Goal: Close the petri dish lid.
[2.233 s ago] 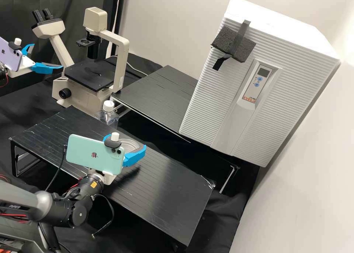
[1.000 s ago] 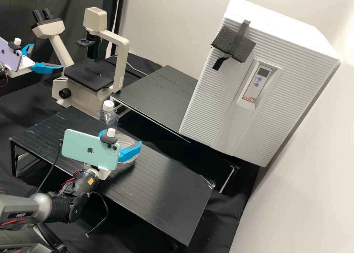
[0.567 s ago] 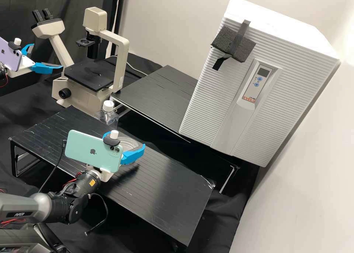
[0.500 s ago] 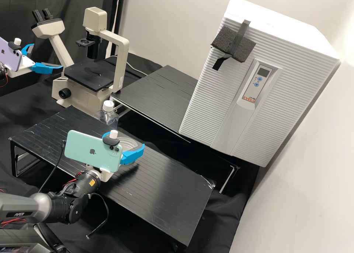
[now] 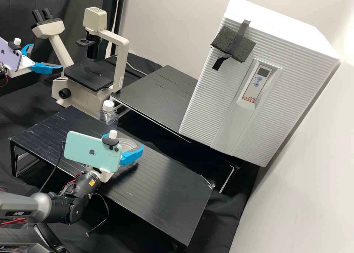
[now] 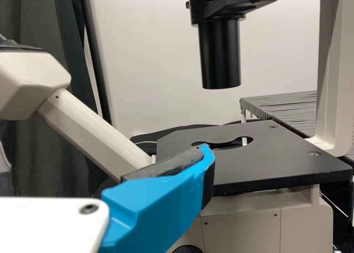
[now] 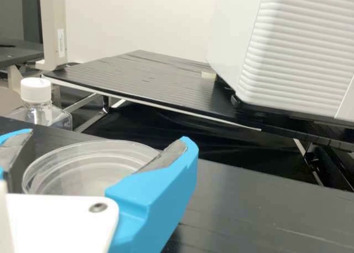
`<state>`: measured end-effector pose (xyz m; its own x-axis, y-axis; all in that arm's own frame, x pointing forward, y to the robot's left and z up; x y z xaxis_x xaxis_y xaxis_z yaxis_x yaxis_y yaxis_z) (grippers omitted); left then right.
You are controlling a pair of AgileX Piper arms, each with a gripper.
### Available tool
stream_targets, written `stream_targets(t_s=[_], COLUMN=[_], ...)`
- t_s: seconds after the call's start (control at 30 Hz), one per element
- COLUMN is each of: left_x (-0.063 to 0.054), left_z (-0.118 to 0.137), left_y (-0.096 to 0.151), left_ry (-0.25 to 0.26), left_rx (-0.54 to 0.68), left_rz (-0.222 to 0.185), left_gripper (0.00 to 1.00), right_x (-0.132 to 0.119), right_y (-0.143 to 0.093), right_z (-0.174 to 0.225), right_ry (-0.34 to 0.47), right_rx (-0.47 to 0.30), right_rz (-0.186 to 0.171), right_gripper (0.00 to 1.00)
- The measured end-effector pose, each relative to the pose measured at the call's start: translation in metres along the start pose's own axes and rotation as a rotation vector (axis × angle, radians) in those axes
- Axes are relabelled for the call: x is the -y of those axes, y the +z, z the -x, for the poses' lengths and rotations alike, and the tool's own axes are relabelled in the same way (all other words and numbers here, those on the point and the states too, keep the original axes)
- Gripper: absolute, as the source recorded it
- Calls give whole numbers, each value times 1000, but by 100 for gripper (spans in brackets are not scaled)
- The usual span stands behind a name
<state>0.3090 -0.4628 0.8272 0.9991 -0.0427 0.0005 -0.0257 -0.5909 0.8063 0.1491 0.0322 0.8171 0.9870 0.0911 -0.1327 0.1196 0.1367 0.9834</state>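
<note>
one black table (image 5: pixel 162 194), one clear dish (image 7: pixel 83 170) near the middle of its far edge
the left gripper (image 5: pixel 47 55) stands wide; the right gripper (image 5: pixel 123 141) is wide too, jaws around the dish, contact hard to tell. likely light, stiff, slippery and quick to crack, so it is best taken at opposite sides of the rim, softly and evenly.

Pale, plain walls (image 5: pixel 166 20) rise behind the black counter (image 5: pixel 169 197), and a dark curtain (image 5: pixel 18 9) hangs at one side. Black cloth (image 5: pixel 225 219) lies in folds around the counter's legs. Beyond the counter's far long edge stands a lower-lit black table (image 5: pixel 158 90), with a big white ribbed cabinet (image 5: pixel 214 87) beside the wall. Light brightens the wall near the high view's right edge and leaves a soft sheen on the counter.
</note>
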Motion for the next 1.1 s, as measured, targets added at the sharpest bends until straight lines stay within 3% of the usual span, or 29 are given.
stream_targets(t_s=[0.53,0.7,0.83,0.97,1.1], left_x=[0,0,0,0,0], left_z=[0,0,0,0,0], left_y=[0,0,0,0,0], left_ry=[0,0,0,0,0], left_rx=[0,0,0,0,0], left_rz=[0,0,0,0,0], left_gripper=[100,100,100,100,100], right_x=[-3,-11,-22,-29,-37], right_y=[7,7,3,-8,-13], right_z=[4,11,20,26,25], right_ry=[-11,31,122,224,308], right_rx=[34,19,-18,-57,-156], right_rz=[3,-20,-23,-57,-136], right_gripper=[100,100,100,100,100])
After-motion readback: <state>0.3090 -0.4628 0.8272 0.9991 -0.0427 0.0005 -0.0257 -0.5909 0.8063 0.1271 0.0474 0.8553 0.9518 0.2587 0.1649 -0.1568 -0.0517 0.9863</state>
